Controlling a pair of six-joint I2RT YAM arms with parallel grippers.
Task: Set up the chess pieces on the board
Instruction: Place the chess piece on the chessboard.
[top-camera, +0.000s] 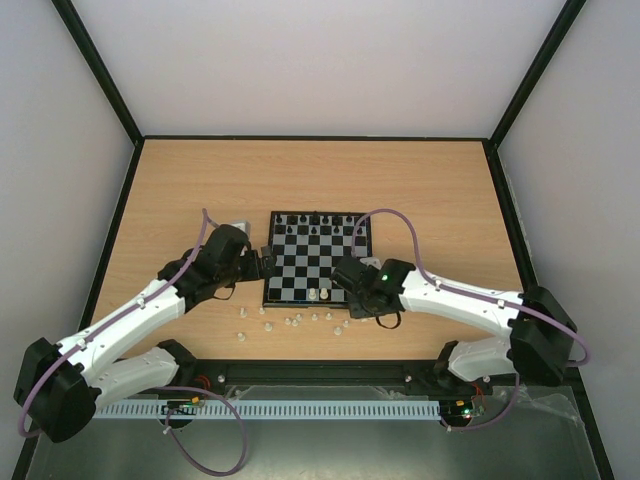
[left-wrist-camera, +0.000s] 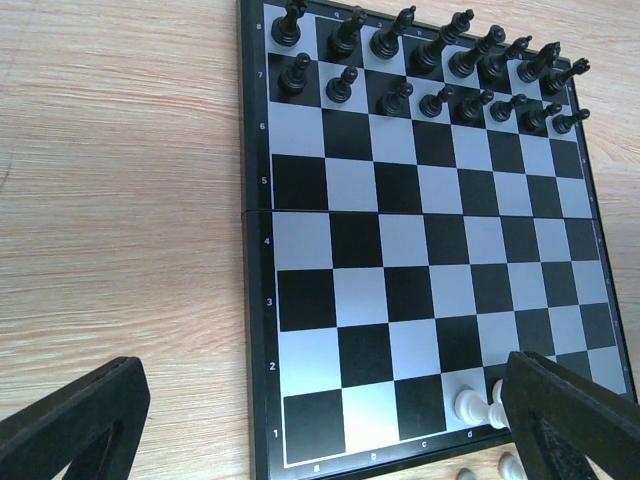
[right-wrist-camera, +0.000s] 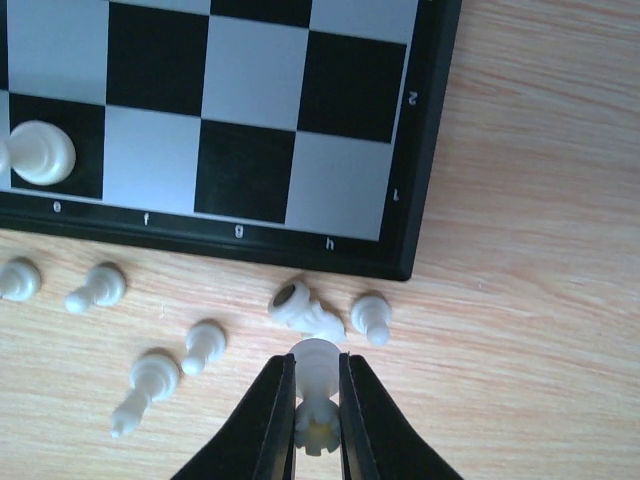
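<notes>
place: robot lab test cell | enclosure: plain white panels (top-camera: 320, 60) in a black frame (top-camera: 100, 70) around a wooden table (top-camera: 420, 180) | rig: left arm (top-camera: 125, 330) and right arm (top-camera: 460, 300) bolted at the table's near edge | wiring: loose purple cables (top-camera: 385, 212), slotted cable duct (top-camera: 300, 410)

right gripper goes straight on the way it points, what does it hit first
Likely the toppled white piece just ahead of the right gripper and its held white piece, then the board border; height is unclear.
</notes>
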